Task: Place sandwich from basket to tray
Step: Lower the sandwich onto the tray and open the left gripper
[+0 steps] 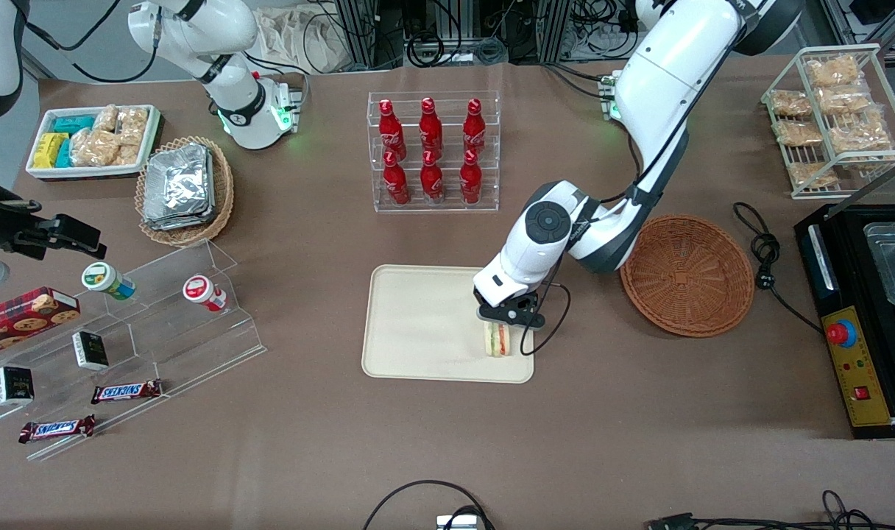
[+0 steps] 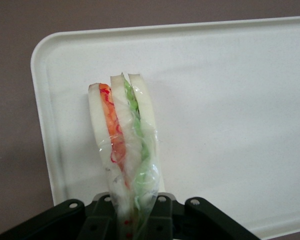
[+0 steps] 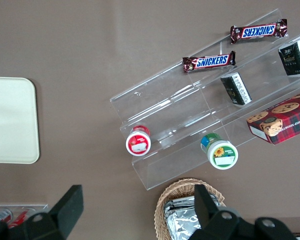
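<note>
Sandwich point(image 2: 125, 145) clamped in gripper point(image 2: 132, 220) fingers, over tray point(image 2: 230, 100) corner; basket point(image 1: 687, 274) nearby.

Desk point(image 1: 330, 442): brown cloth cover, evenly lit from my feed. Metal racking point(image 1: 447, 29) with hanging black cables point(image 1: 433, 48) along its edge farthest from the front camera.

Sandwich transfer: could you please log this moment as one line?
gripper: shut on triangular white-bread sandwich | over cream rectangular tray | reddish-brown wicker basket: empty

1 sandwich point(image 1: 498, 340); 1 tray point(image 1: 418, 324); 2 grippers point(image 1: 508, 322); 6 red bottles point(image 1: 431, 151); 2 Snickers bars point(image 1: 126, 391); 2 wicker baskets point(image 1: 687, 274).
</note>
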### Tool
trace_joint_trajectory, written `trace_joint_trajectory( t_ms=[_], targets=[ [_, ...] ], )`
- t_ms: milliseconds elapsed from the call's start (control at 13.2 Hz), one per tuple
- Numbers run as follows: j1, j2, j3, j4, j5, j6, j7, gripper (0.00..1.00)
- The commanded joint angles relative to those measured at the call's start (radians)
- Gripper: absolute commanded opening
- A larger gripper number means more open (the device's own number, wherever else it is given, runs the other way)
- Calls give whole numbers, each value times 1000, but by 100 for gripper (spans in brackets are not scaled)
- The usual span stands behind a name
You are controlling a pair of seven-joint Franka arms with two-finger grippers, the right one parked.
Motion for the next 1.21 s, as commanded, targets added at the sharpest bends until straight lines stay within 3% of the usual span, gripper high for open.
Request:
trace_joint_trajectory(
  t_ms=[0, 152, 227, 379, 606, 1136],
  targets=[
    [-17, 10, 9, 30, 6, -66, -5, 12],
    [-17, 11, 9, 30, 6, -77, -4, 21],
    [-17, 11, 9, 28, 8, -77, -4, 33],
    [-18, 19, 9, 28, 10, -77, -4, 80],
    [-37, 19, 12, 31, 11, -77, -8, 99],
    [-32, 2, 18, 94, 11, -151, -50, 100]
  ],
)
